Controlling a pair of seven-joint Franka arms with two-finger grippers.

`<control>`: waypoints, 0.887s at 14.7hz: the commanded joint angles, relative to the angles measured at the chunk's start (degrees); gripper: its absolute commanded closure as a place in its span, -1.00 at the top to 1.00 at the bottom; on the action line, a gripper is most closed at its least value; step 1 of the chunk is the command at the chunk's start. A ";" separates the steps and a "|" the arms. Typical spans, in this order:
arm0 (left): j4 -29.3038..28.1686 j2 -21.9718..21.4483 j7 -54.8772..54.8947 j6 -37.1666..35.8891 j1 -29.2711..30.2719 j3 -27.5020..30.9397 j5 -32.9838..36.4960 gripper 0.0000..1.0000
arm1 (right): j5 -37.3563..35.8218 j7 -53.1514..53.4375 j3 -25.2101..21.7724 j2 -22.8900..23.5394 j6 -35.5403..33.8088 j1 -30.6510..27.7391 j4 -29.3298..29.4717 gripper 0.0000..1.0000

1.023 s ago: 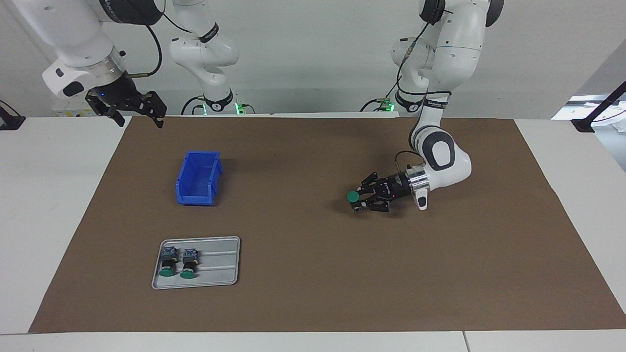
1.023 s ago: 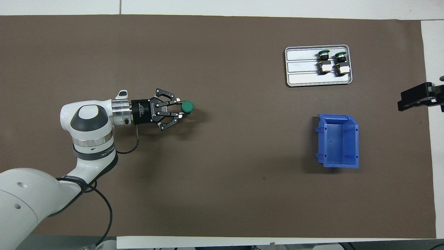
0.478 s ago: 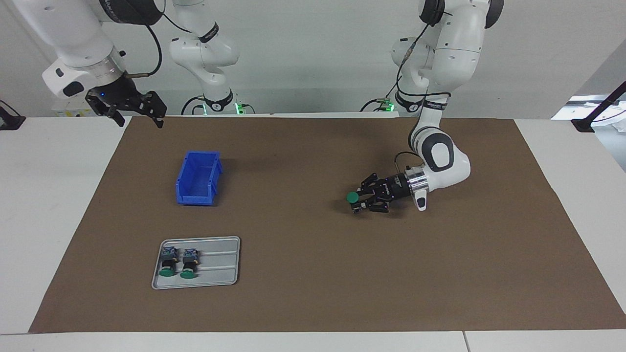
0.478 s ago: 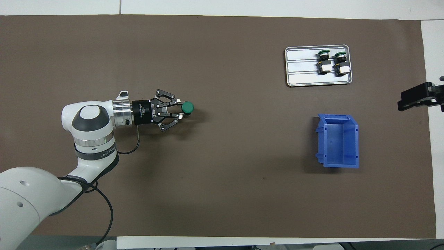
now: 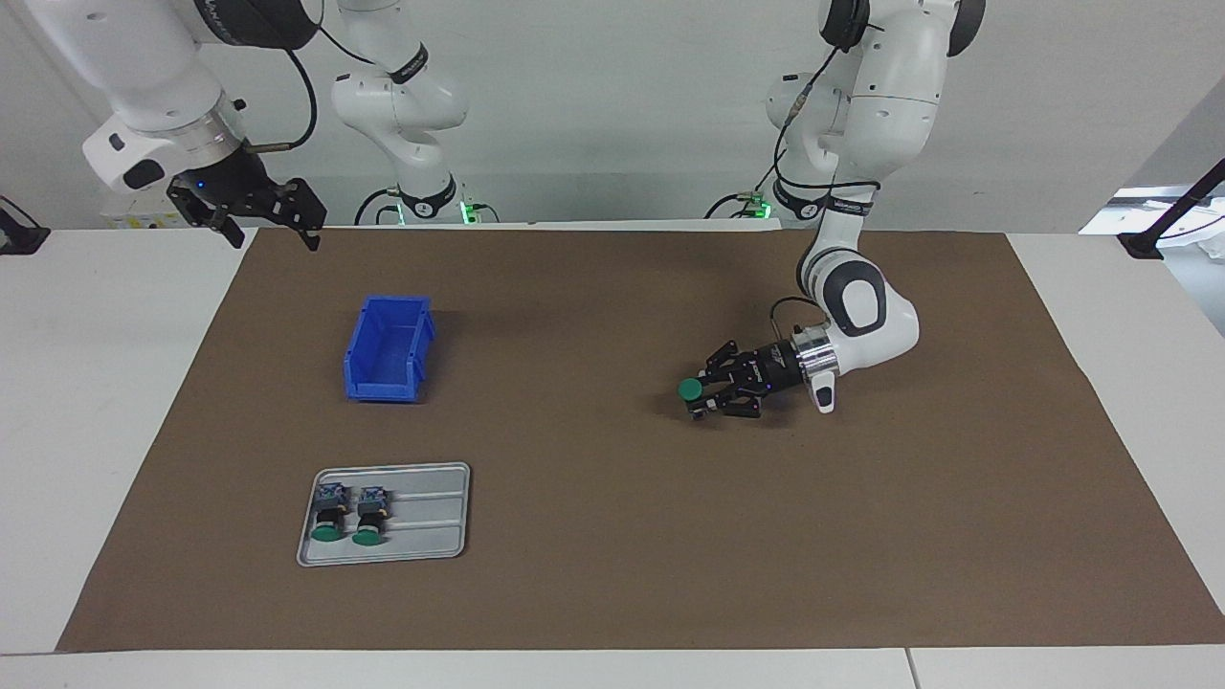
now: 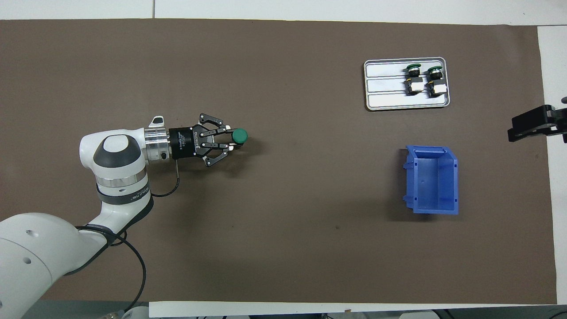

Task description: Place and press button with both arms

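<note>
Left gripper [image 5: 701,394]: clamped on the button [image 5: 689,388], low over the mat [image 5: 612,593], cap facing up.
Right gripper [image 5: 258,225]: fingers spread, empty, waiting above the mat's right edge in the overhead view.

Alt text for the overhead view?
The left gripper, lying sideways, holds a green-capped push-button low over the brown mat. Toward the right arm's end sit a blue plastic bin and a grey tray with two more buttons.
</note>
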 commanded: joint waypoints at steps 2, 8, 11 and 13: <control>-0.75 -0.17 1.11 1.88 -1.98 0.24 -2.22 -0.99 | 0.25 -1.27 0.05 -1.48 0.43 -0.23 -1.77 0.98; -0.92 -0.17 1.20 3.12 -2.86 0.33 -2.31 -0.99 | 0.25 -1.27 0.05 -1.48 0.43 -0.14 -1.77 0.98; -1.28 -0.17 1.37 3.20 -2.86 0.24 -2.31 -0.97 | 0.25 -1.27 0.05 -1.48 0.43 -0.23 -1.77 0.98; -1.63 -0.26 1.90 2.94 -2.60 0.24 -2.31 -0.90 | 0.25 -1.27 0.05 -1.48 0.43 -0.14 -1.77 0.98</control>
